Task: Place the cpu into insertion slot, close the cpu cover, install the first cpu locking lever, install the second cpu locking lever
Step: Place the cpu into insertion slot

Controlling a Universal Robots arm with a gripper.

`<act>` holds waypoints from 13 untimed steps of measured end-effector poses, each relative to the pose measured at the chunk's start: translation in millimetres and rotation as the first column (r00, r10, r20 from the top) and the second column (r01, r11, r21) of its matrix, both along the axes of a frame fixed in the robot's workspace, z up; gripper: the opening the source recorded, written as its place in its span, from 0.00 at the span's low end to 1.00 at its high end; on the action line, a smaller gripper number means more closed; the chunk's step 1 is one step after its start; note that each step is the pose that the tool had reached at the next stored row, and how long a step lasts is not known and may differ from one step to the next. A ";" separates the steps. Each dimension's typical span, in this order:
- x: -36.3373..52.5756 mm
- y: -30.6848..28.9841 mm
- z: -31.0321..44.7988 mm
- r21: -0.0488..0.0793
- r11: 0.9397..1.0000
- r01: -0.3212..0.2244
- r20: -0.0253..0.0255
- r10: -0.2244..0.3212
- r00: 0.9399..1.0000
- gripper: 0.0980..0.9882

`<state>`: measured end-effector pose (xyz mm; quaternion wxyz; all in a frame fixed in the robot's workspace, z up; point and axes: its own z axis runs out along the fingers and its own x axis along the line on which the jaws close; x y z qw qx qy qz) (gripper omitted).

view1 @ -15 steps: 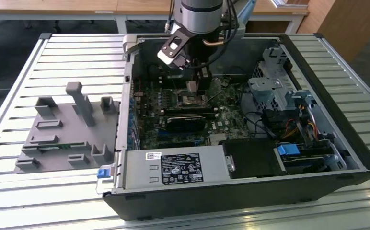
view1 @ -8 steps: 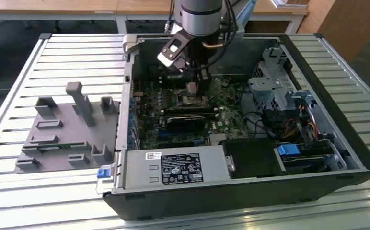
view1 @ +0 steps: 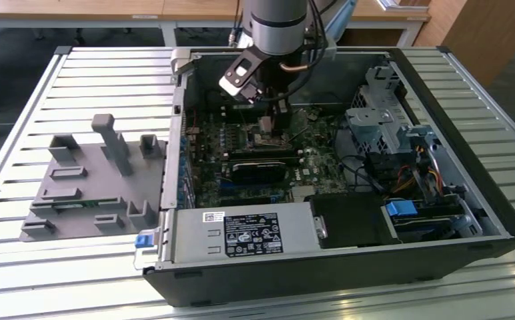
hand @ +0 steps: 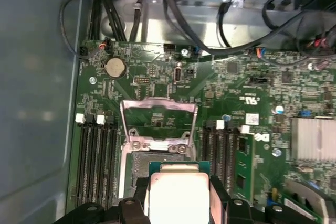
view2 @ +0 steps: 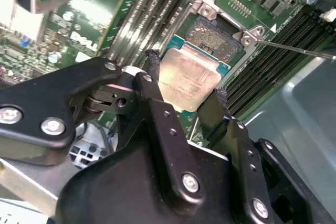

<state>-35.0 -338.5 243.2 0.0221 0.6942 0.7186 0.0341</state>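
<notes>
In the exterior view the gripper [view1: 272,124] hung inside the computer case [view1: 329,280]. In the second wrist view its fingers [view2: 157,106] clasped the cpu [view2: 191,74], just over the insertion slot [view2: 216,34]. In the first wrist view the cpu cover [hand: 157,109] stood open beyond the fingertips.

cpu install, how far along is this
Nothing looks finished yet. In hand: the gripper is shut on the cpu, holding it just over the insertion slot, not yet seated. The cpu cover stands flipped open at the slot's edge, so closing it is left. One thin locking lever sticks out unlatched; the levers are left too.
</notes>
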 end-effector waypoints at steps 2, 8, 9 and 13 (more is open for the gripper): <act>-0.1 3.7 -3.2 0.000 1.000 0.000 0.000 0.000 1.000 0.49; -1.7 11.6 -12.8 0.000 1.000 0.010 0.000 -0.010 1.000 0.49; -2.1 11.6 -14.7 0.000 1.000 0.011 0.000 -0.011 1.000 0.49; -3.6 11.9 -21.4 -0.002 1.000 0.017 0.000 -0.017 1.000 0.49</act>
